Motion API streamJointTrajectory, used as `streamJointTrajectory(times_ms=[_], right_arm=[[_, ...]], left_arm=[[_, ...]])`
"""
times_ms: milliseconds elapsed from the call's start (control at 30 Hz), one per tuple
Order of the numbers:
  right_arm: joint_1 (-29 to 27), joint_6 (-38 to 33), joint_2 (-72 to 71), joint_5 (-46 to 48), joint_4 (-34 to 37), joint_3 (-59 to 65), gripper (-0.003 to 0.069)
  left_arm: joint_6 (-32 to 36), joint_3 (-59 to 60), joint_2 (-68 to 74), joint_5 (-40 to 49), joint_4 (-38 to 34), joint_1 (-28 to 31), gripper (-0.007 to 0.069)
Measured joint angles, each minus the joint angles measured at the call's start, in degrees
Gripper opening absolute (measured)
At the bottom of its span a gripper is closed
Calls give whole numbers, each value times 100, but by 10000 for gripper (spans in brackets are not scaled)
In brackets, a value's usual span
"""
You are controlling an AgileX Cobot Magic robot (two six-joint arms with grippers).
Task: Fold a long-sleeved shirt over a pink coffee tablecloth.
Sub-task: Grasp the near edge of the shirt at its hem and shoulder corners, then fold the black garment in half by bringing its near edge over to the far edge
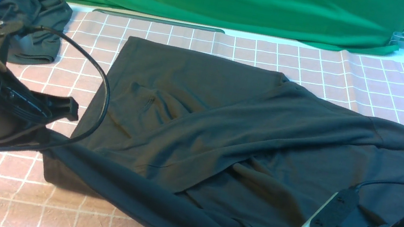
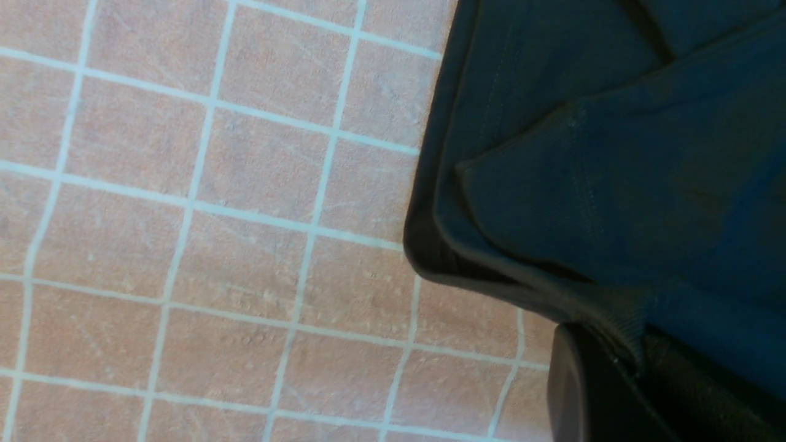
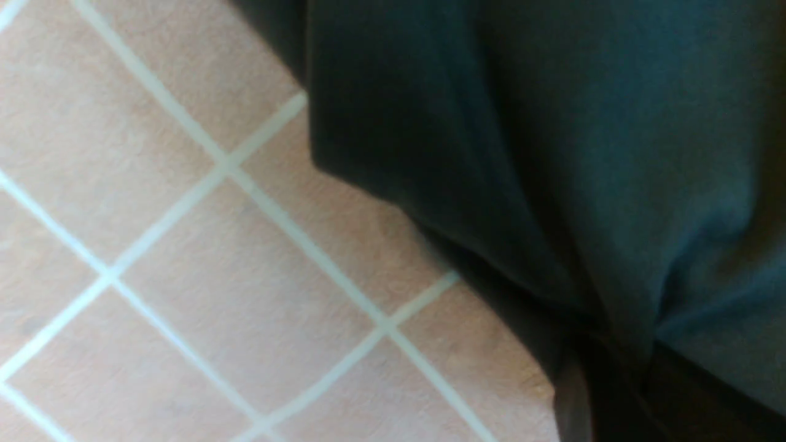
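One long-sleeved shirt (image 1: 223, 134) is spread across the middle of the one pink coffee tablecloth (image 1: 398, 81), with a sleeve laid over its body. Its near-left corner is pinched in the closed left gripper (image 1: 57, 123), and its near-right part is clamped in the right gripper (image 3: 608, 399). A fold is judged to be starting. Both held points would next need to be lifted together and carried toward the far edge.

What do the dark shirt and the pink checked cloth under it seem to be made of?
Long-sleeved shirt: probably a soft cotton-like knit, matte; it drapes in loose folds, with a ribbed cuff and stitched hems in the left wrist view. Pink tablecloth: possibly a thin woven or coated cloth, matte, faintly pebbled; it lies flat and shows a straight crease.
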Motion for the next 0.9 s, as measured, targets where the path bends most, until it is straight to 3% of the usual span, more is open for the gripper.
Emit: streamJointTrajectory(times_ms=[200, 467, 900], right_arm=[[0, 0, 35, 928, -86, -654, 64], [-44, 157, 35, 1142, -441, -1039, 63], [-1195, 158, 224, 1018, -455, -2072, 62]], left_arm=[[-273, -7, 15, -264, -19, 0, 43], [-362, -286, 438, -359, -24, 0, 43], [-426, -1809, 1749, -437, -79, 0, 43]])
